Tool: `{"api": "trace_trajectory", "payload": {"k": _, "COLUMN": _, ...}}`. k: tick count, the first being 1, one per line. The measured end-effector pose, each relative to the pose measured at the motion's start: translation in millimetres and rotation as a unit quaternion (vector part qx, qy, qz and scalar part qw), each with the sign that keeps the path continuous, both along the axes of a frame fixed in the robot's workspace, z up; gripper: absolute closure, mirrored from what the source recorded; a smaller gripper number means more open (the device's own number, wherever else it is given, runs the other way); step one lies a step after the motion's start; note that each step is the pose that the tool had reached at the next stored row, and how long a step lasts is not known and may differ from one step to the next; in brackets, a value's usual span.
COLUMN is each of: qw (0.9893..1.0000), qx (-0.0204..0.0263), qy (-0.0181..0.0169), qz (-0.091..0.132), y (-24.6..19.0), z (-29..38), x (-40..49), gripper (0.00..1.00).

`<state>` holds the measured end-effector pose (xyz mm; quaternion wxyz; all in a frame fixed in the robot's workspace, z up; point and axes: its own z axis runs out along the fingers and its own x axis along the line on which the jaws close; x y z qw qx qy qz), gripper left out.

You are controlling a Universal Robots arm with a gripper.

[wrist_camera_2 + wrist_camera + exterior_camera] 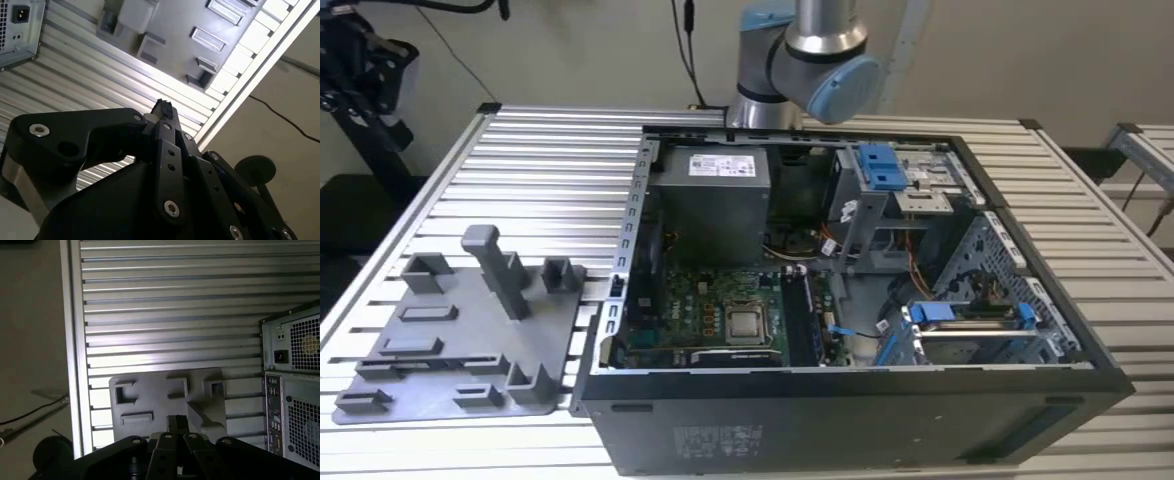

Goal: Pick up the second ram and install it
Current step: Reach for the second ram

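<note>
The open computer case [635,250] lies on its side on the slatted table. Right of the processor socket [747,324], a dark narrow stick that looks like the second ram [822,318] stands on edge in the motherboard slots, with a pale label near one end. In both wrist views my gripper [162,106] [176,421] hangs high above the table, near the grey tray [150,395] [175,20]. Its black fingers meet at the tips with nothing visible between them. In the exterior view the arm's base joint [807,60] stands behind the case.
The grey tray [454,340] with its upright post [494,265] lies at the exterior view's left of the case. The case's rear panel with its power socket [281,356] is near the tray. A dark stand [360,90] is beyond the table's edge, and a cable [285,117] runs over the floor.
</note>
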<state>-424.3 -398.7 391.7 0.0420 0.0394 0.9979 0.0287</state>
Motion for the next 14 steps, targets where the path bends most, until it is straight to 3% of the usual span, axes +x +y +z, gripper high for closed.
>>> {"api": "trace_trajectory", "payload": {"k": 6, "qw": 1.0, "qx": 0.0, "qy": 0.0, "qz": 0.0, "y": 0.0, "z": 0.0, "x": -2.5, "gripper": 0.89}}
{"api": "trace_trajectory", "payload": {"k": 9, "qw": 1.0, "qx": 0.0, "qy": 0.0043, "qz": -0.004, "y": 0.2, "z": -0.2, "x": -2.5, "gripper": 0.89}}
{"api": "trace_trajectory", "payload": {"k": 14, "qw": 1.0, "qx": 0.0, "qy": 0.0045, "qz": -0.004, "y": -0.2, "z": -0.3, "x": -3.6, "gripper": 0.89}}
